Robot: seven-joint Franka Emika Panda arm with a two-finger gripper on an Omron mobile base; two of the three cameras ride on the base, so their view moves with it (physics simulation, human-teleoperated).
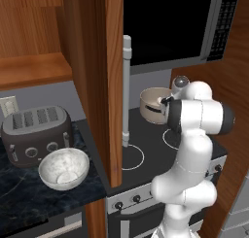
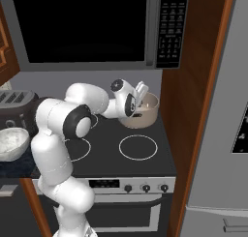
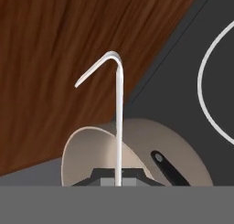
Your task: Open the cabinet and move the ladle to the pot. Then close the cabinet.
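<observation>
Now the gripper [image 2: 141,96] pinches the ladle [image 3: 118,122] tight, right above the pot [image 2: 147,116], its thin handle pointing away from the pot.

Hardly any text can be read. Pale digits are shown on the display of the microwave [image 2: 97,28], above the end effector [image 2: 140,96], but they are too blurred to be made out. Pale markings are seen on its keypad below the display; none are legible.
</observation>
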